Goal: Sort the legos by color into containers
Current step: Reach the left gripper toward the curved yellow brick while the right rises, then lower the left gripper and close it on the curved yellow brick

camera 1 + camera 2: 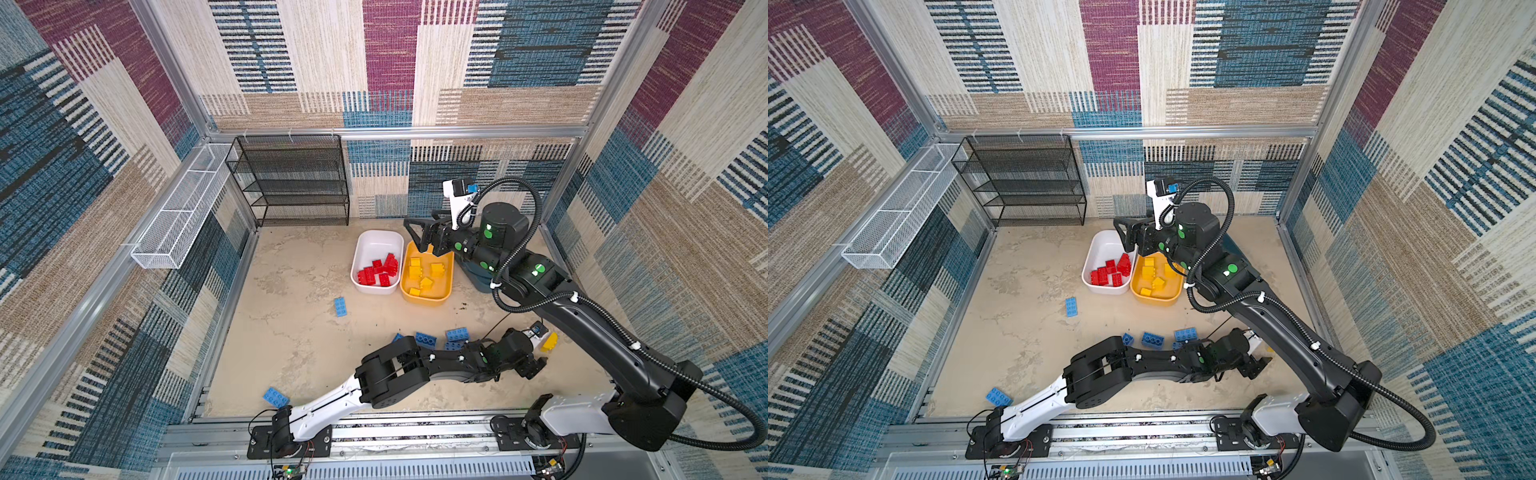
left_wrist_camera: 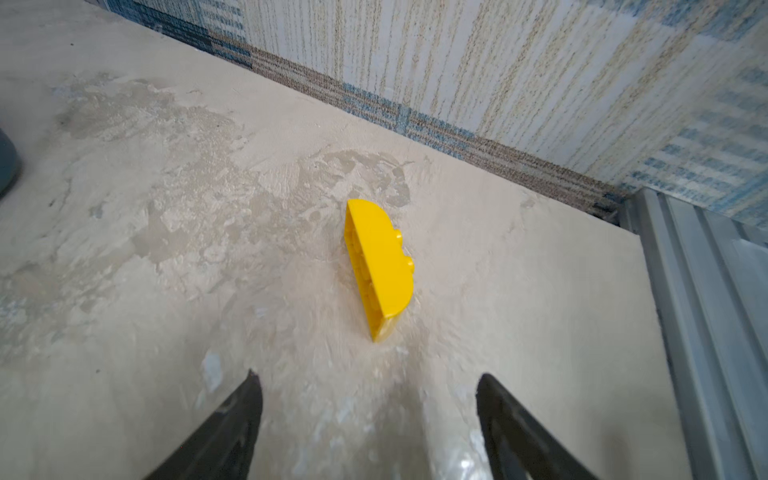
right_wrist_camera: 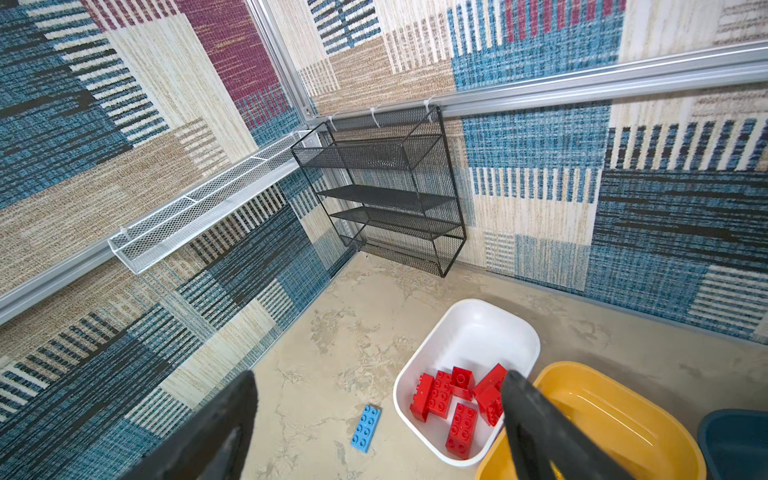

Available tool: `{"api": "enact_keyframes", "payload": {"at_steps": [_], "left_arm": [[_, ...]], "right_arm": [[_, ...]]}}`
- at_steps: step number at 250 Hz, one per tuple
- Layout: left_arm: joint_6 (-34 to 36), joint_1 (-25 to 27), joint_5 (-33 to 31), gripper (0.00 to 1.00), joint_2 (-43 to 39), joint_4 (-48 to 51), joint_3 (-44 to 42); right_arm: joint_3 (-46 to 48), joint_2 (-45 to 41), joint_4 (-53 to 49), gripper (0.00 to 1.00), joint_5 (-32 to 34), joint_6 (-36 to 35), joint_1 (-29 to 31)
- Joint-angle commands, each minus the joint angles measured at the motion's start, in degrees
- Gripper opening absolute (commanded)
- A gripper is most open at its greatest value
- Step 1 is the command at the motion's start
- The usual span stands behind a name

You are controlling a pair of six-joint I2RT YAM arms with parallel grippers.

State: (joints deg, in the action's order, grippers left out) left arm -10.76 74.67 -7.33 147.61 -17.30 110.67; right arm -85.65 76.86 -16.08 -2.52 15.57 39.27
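Observation:
A yellow lego (image 2: 386, 266) with a rounded side lies on the floor ahead of my open left gripper (image 2: 368, 386), apart from the fingertips; in a top view it shows toward the right wall (image 1: 549, 343). My right gripper (image 3: 380, 378) hangs open and empty above the white container (image 1: 376, 245) and yellow container (image 1: 428, 299). Red legos (image 3: 453, 399) fill the white one, yellow legos (image 1: 419, 272) the yellow one. The teal container (image 3: 735, 440) is mostly hidden under the right arm. Several blue legos lie loose, one (image 1: 340, 306) in front of the white container, four (image 1: 425, 340) behind the left arm.
Another blue lego (image 1: 275, 397) lies near the front left floor edge. A black mesh rack (image 1: 297, 183) stands at the back wall and a white wire basket (image 1: 183, 212) hangs on the left wall. The metal frame rail (image 2: 706, 332) runs apart from the yellow lego.

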Motion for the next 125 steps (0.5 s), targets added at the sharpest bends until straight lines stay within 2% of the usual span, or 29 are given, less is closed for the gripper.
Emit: {"api": "enact_keyframes", "payload": {"at_steps": [1, 62, 104, 125], "left_arm": [[-0.02, -0.05, -1.55, 0.81, 2.76, -1.96, 3.90], [-1.02, 0.24, -1.61, 0.79, 9.63, 0.74, 13.08], [-1.31, 0.63, -4.53, 0.76, 14.78, 7.14, 22.28], [-1.63, 0.52, -6.21, 0.72, 16.16, 7.42, 24.25]], "right_arm": [[0.87, -0.91, 2.19, 0.91, 0.20, -0.20, 0.19], [3.71, -3.24, 1.93, 0.91, 0.59, -0.45, 0.19], [4.16, -4.42, 0.88, 0.91, 0.77, -0.96, 0.20], [4.44, -5.05, 0.58, 0.91, 0.42, -1.07, 0.19]]}}
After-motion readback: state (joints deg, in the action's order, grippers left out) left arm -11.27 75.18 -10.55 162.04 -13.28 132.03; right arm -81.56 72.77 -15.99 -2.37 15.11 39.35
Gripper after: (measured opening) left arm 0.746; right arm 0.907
